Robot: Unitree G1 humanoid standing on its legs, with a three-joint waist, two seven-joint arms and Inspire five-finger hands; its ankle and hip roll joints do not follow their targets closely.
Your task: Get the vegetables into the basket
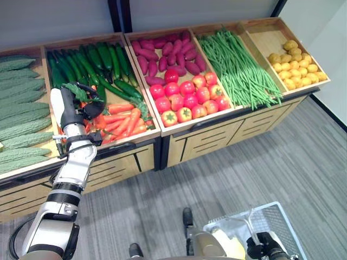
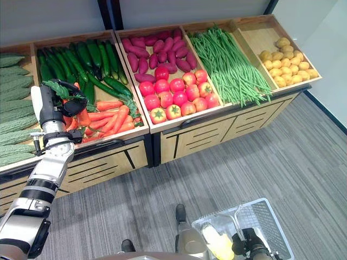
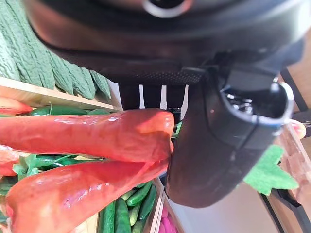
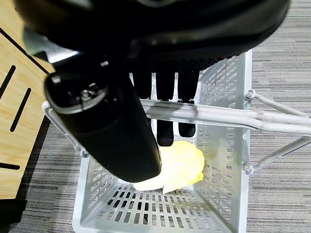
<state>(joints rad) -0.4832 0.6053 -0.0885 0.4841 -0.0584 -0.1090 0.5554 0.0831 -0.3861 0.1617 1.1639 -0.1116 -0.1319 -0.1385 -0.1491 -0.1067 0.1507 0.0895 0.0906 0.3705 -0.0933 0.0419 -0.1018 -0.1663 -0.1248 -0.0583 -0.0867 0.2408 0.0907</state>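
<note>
Orange carrot (image 3: pixel 87 133) clamped in left robot hand (image 1: pixel 73 111), upper left; may slip free. Right robot hand (image 4: pixel 165 104) curled round basket handle (image 4: pixel 218 116), lower right.

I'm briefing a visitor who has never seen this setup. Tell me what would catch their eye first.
The long wooden produce stand catches the eye first, with its red tomatoes in the middle bin and green beans beside them. At the carrot bin, the left hand is closed on a carrot. Low on the right, the right hand holds the handle of a white basket with something yellow inside.
</note>
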